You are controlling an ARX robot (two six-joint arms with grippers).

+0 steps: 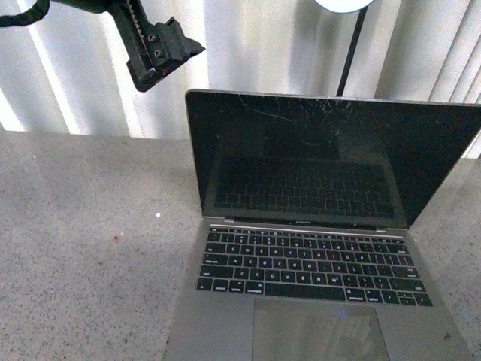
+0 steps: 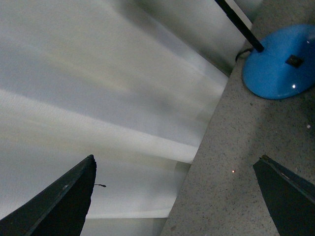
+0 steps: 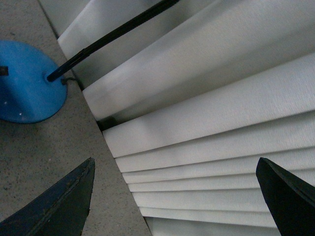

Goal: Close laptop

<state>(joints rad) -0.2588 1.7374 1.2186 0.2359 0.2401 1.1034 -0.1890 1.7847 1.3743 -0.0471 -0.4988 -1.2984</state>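
You are looking at a speckled grey stone-like tabletop (image 1: 75,248) that runs back to a wall of white, vertically pleated curtain (image 1: 75,68). Its folds catch bright light, with soft grey shadows between them. Close to the curtain a lamp's round glossy blue base (image 2: 275,69) rests on the tabletop. Its thin black pole (image 1: 351,53) rises to a glowing white head (image 1: 342,4), cut off at the top of your front view.

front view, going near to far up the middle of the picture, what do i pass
trackpad → keyboard → screen, all parts of the open laptop → lamp pole → white curtain
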